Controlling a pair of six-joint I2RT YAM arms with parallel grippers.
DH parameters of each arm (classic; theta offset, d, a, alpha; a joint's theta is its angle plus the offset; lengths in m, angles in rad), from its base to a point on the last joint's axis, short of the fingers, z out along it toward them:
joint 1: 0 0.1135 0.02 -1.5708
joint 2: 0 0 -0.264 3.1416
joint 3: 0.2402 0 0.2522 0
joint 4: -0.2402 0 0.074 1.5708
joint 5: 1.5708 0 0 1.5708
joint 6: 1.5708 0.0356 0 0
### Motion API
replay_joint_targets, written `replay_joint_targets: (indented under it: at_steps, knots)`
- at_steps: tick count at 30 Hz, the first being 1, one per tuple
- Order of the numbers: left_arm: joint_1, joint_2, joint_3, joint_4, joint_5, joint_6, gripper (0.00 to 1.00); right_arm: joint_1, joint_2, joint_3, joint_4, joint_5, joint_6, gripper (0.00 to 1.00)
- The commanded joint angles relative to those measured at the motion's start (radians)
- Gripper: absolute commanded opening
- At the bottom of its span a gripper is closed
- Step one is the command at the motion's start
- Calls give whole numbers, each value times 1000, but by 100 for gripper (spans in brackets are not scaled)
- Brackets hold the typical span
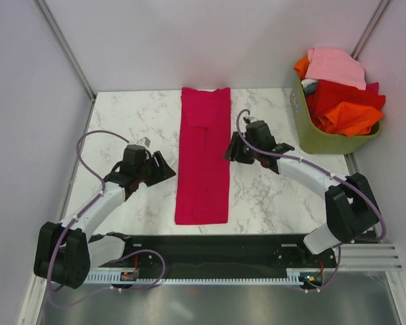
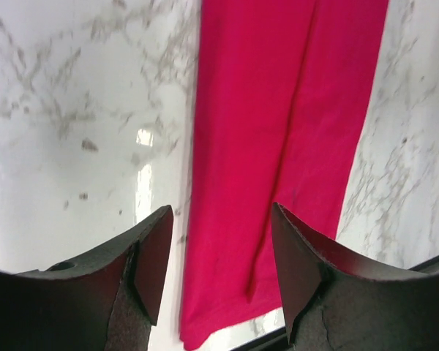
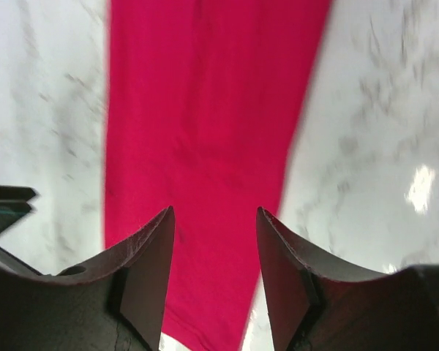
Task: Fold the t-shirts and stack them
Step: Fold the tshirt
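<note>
Fingers [image 2: 152, 256] of left gripper [image 1: 166, 169] and right gripper [image 1: 231, 152]: parted, empty. T-shirt [image 1: 203, 162]: lengthwise strip; next likely ends pinched, folded crosswise.

t-shirt [image 1: 203, 162] lies on the table [image 1: 122, 122] between left tool [image 1: 165, 169] and right tool [image 1: 230, 152], basket [image 1: 325, 141] far right.

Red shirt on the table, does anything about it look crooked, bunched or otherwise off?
Nothing stands out. The crimson t-shirt lies flat as a long, narrow strip, its edges fairly straight, with the left gripper and right gripper open beside it.
</note>
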Motion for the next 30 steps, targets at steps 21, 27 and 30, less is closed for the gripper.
replay_joint_targets:
  at_steps: [21,27,30]
  knots:
    - [-167,-127,-263,-71,60,-85,55,447,-153,-333,-114,220,172,50]
    - [-203,-147,-292,-62,83,-115,54,505,-143,-337,-148,266,209,48]
    - [-215,-146,-303,-48,89,-123,50,510,-146,-354,-146,265,210,43]
